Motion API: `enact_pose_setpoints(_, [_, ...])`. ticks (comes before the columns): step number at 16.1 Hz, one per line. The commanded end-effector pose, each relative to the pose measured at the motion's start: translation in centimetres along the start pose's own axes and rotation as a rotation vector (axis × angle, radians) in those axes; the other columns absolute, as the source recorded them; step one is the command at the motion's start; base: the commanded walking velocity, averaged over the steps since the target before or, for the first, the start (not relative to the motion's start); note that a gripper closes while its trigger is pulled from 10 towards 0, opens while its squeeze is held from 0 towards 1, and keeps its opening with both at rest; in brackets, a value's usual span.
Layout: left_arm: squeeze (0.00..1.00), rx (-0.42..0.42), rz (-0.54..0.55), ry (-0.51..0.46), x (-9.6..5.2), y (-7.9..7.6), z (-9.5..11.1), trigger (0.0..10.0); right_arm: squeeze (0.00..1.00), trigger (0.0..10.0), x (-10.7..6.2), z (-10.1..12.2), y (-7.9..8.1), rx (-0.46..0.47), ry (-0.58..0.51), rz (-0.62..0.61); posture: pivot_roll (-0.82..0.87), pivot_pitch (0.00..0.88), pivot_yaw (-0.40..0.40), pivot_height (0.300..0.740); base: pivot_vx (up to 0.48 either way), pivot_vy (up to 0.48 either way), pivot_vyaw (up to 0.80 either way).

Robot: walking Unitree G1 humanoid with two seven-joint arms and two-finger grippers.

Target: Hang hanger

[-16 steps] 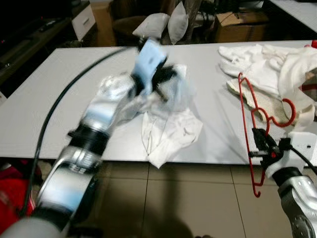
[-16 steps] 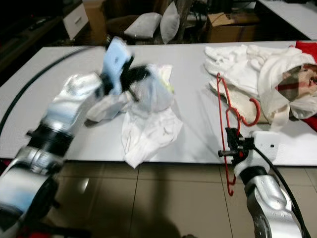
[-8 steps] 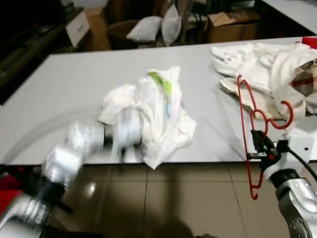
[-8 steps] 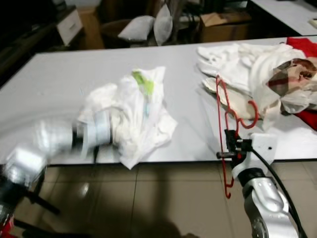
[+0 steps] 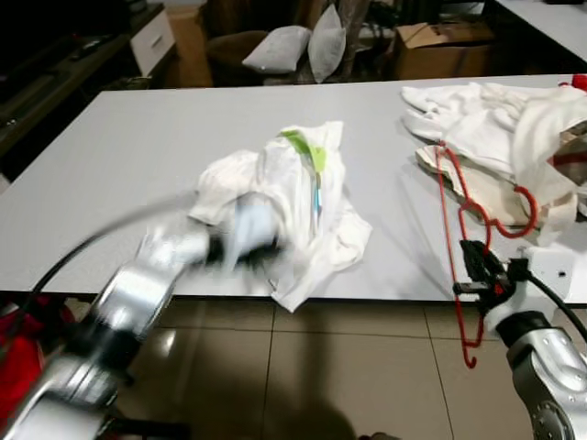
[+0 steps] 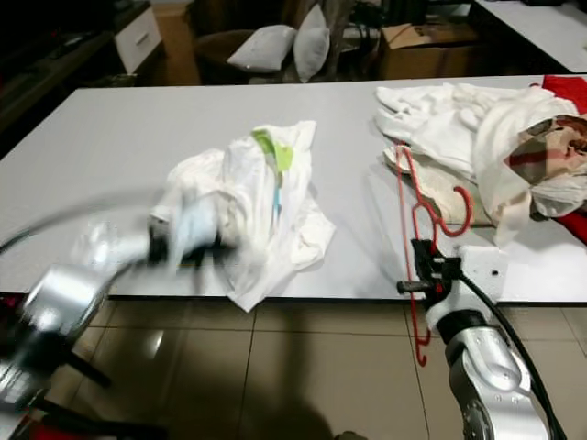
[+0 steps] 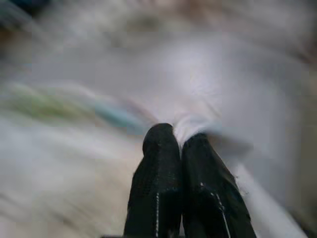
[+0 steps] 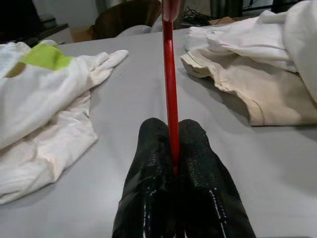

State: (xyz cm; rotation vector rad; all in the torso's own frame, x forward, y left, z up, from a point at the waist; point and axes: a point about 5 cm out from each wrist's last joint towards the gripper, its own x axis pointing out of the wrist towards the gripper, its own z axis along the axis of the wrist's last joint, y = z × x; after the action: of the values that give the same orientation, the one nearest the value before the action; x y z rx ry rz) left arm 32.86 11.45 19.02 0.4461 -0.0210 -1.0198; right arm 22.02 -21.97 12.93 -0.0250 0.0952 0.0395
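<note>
Right gripper (image 5: 479,268) at the table's near edge toward the right corner, its two black fingers pinched together on the thin red wire hanger (image 5: 456,215); in the right wrist view the red wire (image 8: 169,94) runs straight up from between the closed fingers (image 8: 151,163). The hanger stands roughly upright, its lower part hanging below the near edge over the tiled floor (image 5: 348,367), its upper part over the large grey rectangular table (image 5: 119,156), with its curved hook in the air, clear of the heap of white and cream garments (image 5: 495,137) at the far right corner. Left gripper (image 5: 252,234) blurred, at the near-left side of the crumpled white shirt with a green tag (image 5: 293,197), which sits near the middle of the near edge and droops slightly over it. In the left wrist view the black fingers (image 7: 158,168) are pressed together, white cloth just at their tips; blur hides whether any fabric is caught. Two grey pillows (image 5: 307,46) and a cardboard box (image 5: 440,41) beyond the far edge.
</note>
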Motion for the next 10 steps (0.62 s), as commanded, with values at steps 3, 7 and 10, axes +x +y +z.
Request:
enact_pose_setpoints(3, [0.0,-0.224,0.495,-0.799,-4.4,8.9,12.7,0.0,0.0,10.0,0.3,0.3,-0.6,0.001,-0.021,-0.037,-0.02,0.0,0.095,0.74,0.0,0.0,0.0])
enact_pose_setpoints(7, [0.0,-0.019,0.124,-0.215,0.4,1.8,4.8,0.0,0.0,10.0,0.2,-0.1,-0.2,0.007,-0.006,-0.032,-0.02,0.0,0.099,0.74,0.0,0.0,0.0])
enact_pose_setpoints(10, [0.0,-0.148,0.019,-0.121,2.6,-1.8,2.9,0.0,0.0,10.0,0.2,-0.1,-0.2,0.01,-0.005,-0.034,-0.02,0.0,0.098,0.74,0.0,0.0,0.0])
